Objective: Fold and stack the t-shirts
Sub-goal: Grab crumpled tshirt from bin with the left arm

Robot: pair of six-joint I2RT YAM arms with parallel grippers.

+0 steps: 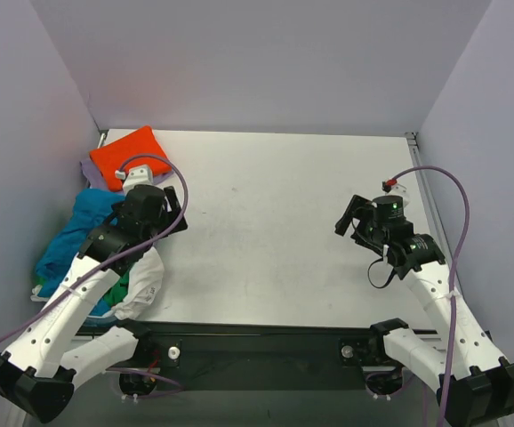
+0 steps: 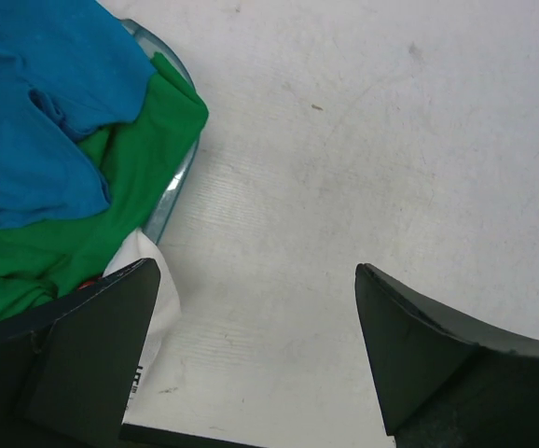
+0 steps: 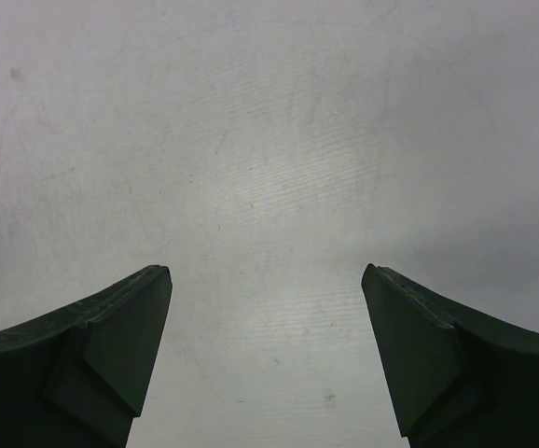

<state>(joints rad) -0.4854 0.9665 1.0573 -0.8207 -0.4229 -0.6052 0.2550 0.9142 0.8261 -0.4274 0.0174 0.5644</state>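
Observation:
A crumpled teal-blue t-shirt (image 1: 79, 229) lies in a heap at the table's left edge, over a green t-shirt (image 1: 120, 286) and a white t-shirt (image 1: 143, 280). A folded orange t-shirt (image 1: 129, 156) rests on a lavender t-shirt (image 1: 92, 171) at the back left. In the left wrist view the teal-blue shirt (image 2: 36, 121) lies over the green one (image 2: 148, 140), with a white corner (image 2: 144, 271) by the left finger. My left gripper (image 1: 179, 209) (image 2: 255, 280) is open and empty above bare table, just right of the heap. My right gripper (image 1: 346, 216) (image 3: 265, 280) is open and empty over bare table at the right.
The white table (image 1: 275, 205) is enclosed by pale walls on three sides. A clear curved rim (image 2: 172, 187) shows under the green shirt's edge. A black bar runs along the near edge between the arm bases.

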